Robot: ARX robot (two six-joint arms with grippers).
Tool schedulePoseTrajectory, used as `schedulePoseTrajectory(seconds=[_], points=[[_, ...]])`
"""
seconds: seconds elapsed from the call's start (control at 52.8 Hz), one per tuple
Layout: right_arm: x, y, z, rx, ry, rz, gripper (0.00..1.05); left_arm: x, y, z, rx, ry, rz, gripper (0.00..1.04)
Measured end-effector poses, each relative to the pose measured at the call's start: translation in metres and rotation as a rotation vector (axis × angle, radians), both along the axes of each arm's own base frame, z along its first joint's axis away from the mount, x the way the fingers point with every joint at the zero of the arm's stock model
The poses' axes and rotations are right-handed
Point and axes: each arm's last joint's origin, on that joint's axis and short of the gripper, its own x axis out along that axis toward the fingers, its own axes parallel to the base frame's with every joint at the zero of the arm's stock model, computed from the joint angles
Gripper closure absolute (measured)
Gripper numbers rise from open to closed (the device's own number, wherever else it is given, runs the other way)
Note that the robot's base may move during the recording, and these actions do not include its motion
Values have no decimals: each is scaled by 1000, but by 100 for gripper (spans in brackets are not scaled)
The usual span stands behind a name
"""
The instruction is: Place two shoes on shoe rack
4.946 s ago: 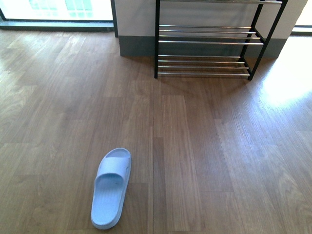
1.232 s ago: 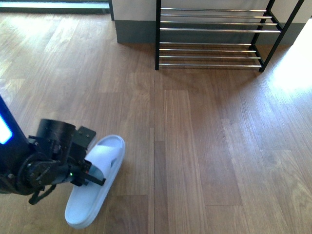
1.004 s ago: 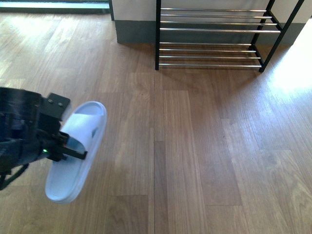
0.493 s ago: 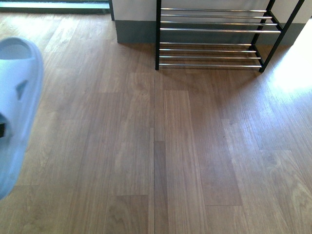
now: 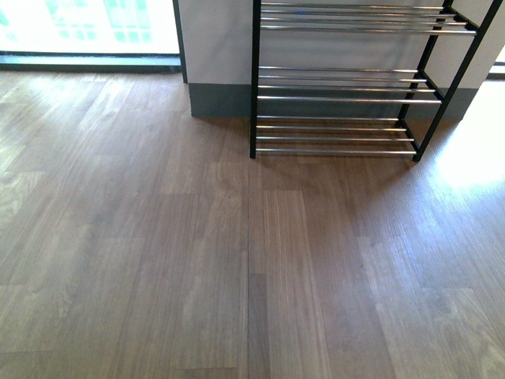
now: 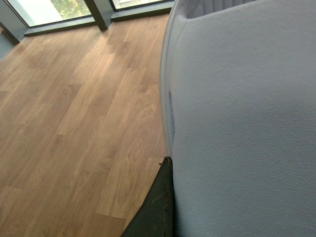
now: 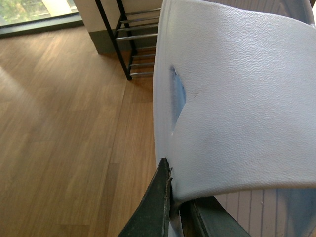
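Front view: the shoe rack (image 5: 339, 99) stands against the wall (image 5: 217, 47) at the far end of the wooden floor (image 5: 237, 260). Every tier that shows is bare bars, with no shoe on any of them. The floor in front of the rack carries no shoe either, and neither arm is in view here.

Left wrist view: the first sandal (image 6: 242, 123), pale blue-grey, fills most of the picture and hangs clear of the floor. One dark finger (image 6: 157, 212) of the left gripper (image 6: 168, 207) presses against its edge. The other finger is hidden behind the sandal, so the grip reads as closed on it without both sides being seen. The rack does not show in this view, so how near this sandal is to it cannot be told.

Right wrist view: the second sandal (image 7: 237, 108), whiter in this light, is also off the floor. The right gripper (image 7: 175, 212) is closed on its edge, with a dark finger on either side. The rack shows beyond the sandal, well apart from it.

As a judgement, both pickups look done and both placings are left. The sandals have yet to be carried to the rack and set down on a tier.
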Motion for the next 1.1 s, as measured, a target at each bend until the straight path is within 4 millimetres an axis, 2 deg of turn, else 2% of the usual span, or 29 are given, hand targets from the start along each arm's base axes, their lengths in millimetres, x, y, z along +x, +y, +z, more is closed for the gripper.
schedulePoseTrajectory(seconds=[1.099], points=[[0, 0, 0, -1, -1, -1, 103, 0, 0, 0, 0, 0, 0, 103]])
